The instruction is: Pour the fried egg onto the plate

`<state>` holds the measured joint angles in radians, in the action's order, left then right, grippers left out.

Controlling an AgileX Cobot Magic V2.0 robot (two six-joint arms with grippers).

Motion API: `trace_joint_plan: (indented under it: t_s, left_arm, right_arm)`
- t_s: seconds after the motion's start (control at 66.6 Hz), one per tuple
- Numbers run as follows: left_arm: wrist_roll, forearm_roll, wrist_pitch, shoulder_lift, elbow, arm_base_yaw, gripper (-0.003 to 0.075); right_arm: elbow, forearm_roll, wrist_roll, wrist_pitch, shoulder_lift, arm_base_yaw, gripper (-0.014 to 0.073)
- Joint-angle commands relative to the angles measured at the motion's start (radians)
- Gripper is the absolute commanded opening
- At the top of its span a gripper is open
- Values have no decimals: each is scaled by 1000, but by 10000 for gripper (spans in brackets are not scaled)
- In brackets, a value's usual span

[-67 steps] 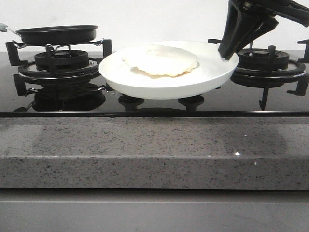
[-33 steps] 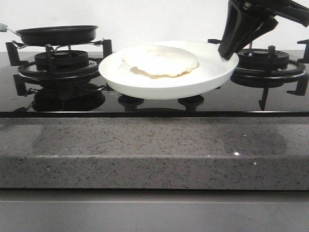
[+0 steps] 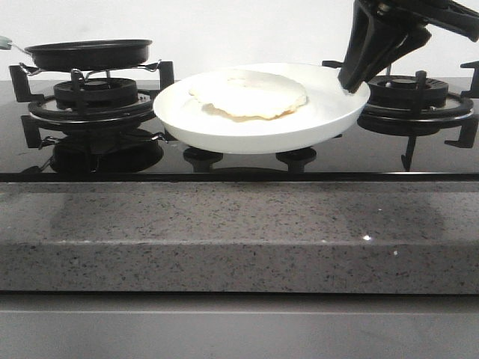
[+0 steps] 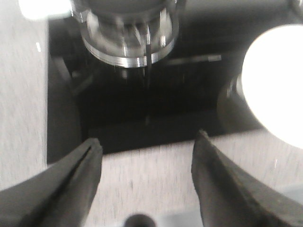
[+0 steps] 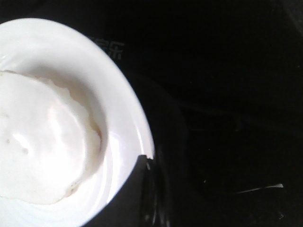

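The fried egg (image 3: 247, 93) lies flat on the white plate (image 3: 247, 138), a little left of the plate's middle. The plate hangs level above the black glass hob between the two burners. My right gripper (image 3: 350, 84) is shut on the plate's right rim, coming down from the upper right. In the right wrist view a dark finger (image 5: 137, 189) overlaps the plate's rim (image 5: 120, 94), with the egg (image 5: 42, 142) just beyond. My left gripper (image 4: 147, 142) is open and empty over the speckled counter. The plate shows as a bright disc (image 4: 279, 85) off to one side.
A shallow black frying pan (image 3: 88, 52) sits on the left burner's grate (image 3: 93, 101). The right burner (image 3: 415, 97) stands behind my right arm. A grey speckled stone counter edge (image 3: 239, 232) runs along the front of the hob.
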<state>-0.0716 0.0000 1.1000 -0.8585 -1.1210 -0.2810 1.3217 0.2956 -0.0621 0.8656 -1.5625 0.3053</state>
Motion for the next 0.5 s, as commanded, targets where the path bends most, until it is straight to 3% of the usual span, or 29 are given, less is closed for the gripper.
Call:
trace_joint_plan:
  t_s: [0.0,0.165,0.481]
  left_arm:
    - [-17,12,-59,54,42,-12,405]
    - [-17,23,-59,118,134,-12,405]
    - [-17,24,-59,127,145,-12,405]
  right_arm:
    - [24,15,2,-46,46,2,-110]
    - [24,15,2,-46,46,2,-110]
    - [24,16,2,-46,46,2,-110]
